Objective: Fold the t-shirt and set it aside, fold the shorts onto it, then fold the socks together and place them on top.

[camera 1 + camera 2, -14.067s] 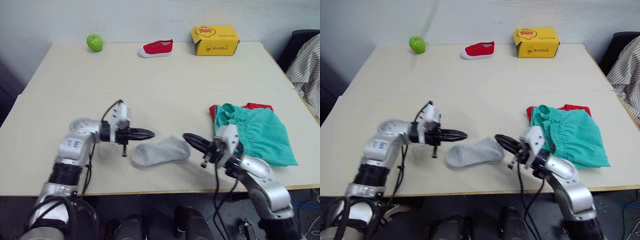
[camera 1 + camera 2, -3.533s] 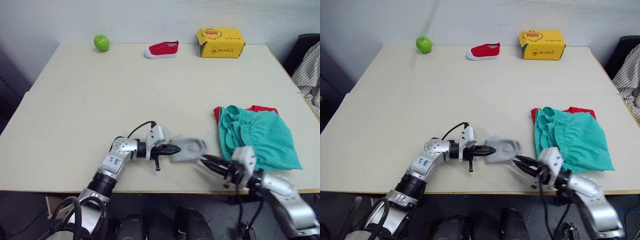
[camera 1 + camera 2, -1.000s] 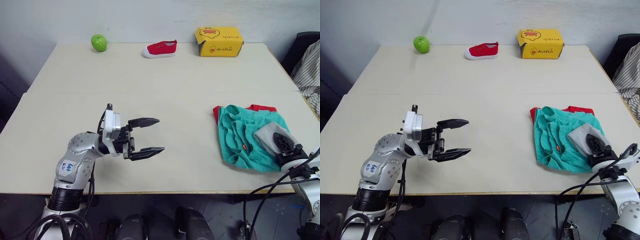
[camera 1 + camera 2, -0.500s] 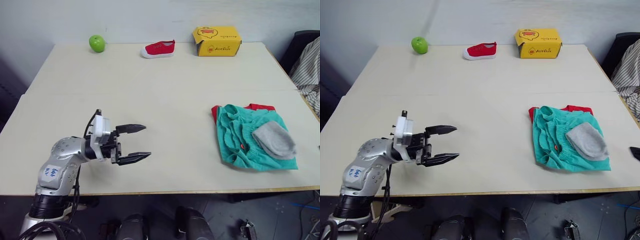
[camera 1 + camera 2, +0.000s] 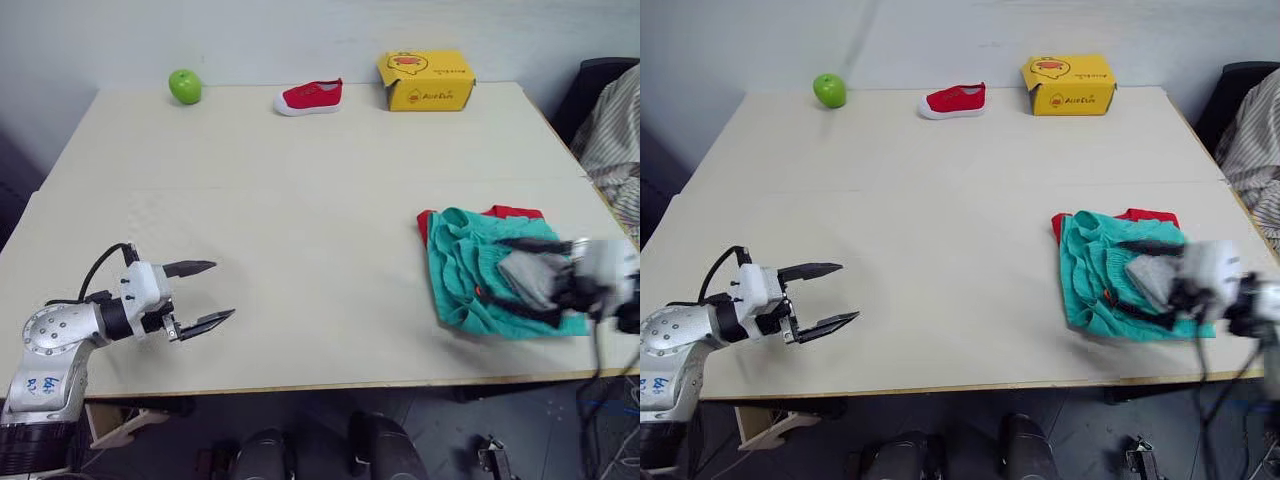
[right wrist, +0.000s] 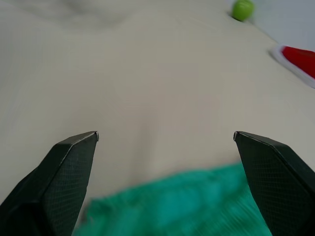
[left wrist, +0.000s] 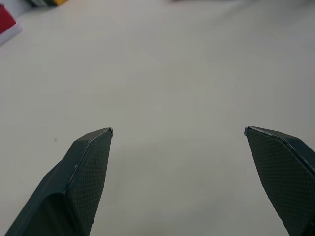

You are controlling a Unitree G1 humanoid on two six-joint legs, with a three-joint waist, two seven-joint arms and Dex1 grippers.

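1. The pair of small light grey fabric socks [image 5: 533,277] lies on the teal fabric shorts [image 5: 470,285], over the red t-shirt [image 5: 512,212], stacked at the near right as the task intends.
2. The right gripper [image 5: 528,280] hovers over them, jaws spread.
3. The left gripper [image 5: 203,294] idles near left, jaws spread, holding nothing.

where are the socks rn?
In the eye views the socks lie on the shorts at the table's right near side, between the open fingers of the right gripper.
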